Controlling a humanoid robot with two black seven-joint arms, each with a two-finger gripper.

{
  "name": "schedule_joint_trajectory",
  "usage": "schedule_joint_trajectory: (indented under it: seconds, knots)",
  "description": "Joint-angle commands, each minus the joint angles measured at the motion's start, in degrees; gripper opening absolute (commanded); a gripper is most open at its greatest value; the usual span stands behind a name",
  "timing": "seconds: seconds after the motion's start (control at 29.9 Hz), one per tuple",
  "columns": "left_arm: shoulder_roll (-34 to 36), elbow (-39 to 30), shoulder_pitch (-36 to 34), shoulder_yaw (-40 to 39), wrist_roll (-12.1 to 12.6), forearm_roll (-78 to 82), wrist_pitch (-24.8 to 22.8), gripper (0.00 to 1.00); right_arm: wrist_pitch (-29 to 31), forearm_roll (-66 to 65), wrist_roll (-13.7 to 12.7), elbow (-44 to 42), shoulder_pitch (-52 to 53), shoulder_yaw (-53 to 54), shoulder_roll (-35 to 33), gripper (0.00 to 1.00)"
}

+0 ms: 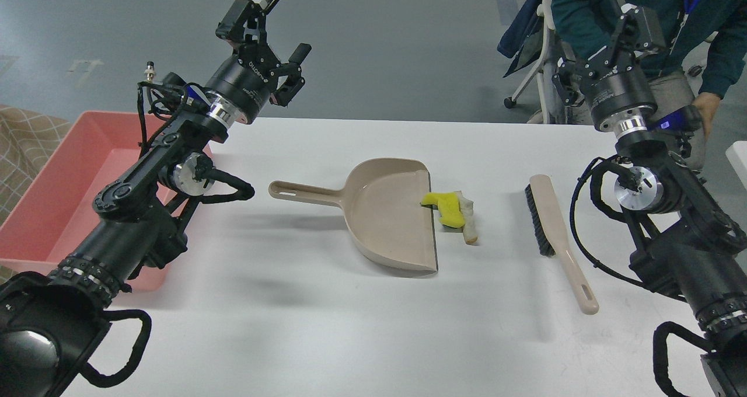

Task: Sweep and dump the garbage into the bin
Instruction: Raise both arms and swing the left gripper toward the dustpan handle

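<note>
White tabletop [327, 327] fills most of your view, plain and matte, soft shadows under the arms; behind it grey floor [379, 35] with a taped or painted stripe running away at the top. Far right, a person in a teal top [589, 6] stands by a white wheeled chair [540, 64], partly behind your right arm. Far left edge shows a patch of beige checked fabric [23, 146]. Pink bin [64, 175] sits at the table's left end, mostly behind your left arm. Beige dustpan [388, 216] lies flat mid-table, handle pointing left toward the bin, open edge facing right. Garbage [452, 210] lies right at that open edge: yellow scrap [444, 205] touching or just overlapping the lip, off-white strip [468, 222] just beside it on the table. Hand brush [557, 239] lies further right, bristles facing the dustpan, handle toward you, apart from the garbage. Your left claw [280, 32] is raised above the table's far edge, fingers spread, holding nothing. Your right claw [601, 49] is raised at the far right, seen dark against the person; its fingers are spread.
</note>
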Motion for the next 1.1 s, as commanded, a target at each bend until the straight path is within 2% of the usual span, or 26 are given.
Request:
schedule_joint_trajectory:
  seconds: [0.0, 0.13, 0.53, 0.84, 1.07]
  knots:
    - [-0.33, 0.07, -0.1, 1.63, 0.0, 0.04, -0.07, 0.99, -0.09, 0.04, -0.01, 0.14, -0.09, -0.06, -1.76, 1.0]
    - [-1.73, -0.02, -0.1, 3.92, 0.09, 0.39, 0.02, 0.99, -0.27, 0.04, -0.1, 0.4, -1.41, -0.15, -2.64, 1.0]
    - [-1.56, 0.51, -1.51, 4.01, 0.0, -0.4, -0.07, 0.99, -0.79, 0.12, -0.45, 0.75, -0.8, -0.06, -4.31, 1.0]
    - [1.96, 0.69, -2.74, 4.01, -0.09, -0.49, -0.69, 0.99, -0.88, 0.12, -0.89, 0.93, -0.45, -0.32, -4.92, 1.0]
    - [3.19, 0.77, -3.35, 4.01, 0.0, -0.75, 2.47, 0.99, -0.79, 0.12, -0.97, 0.93, 0.69, -0.59, -5.98, 1.0]
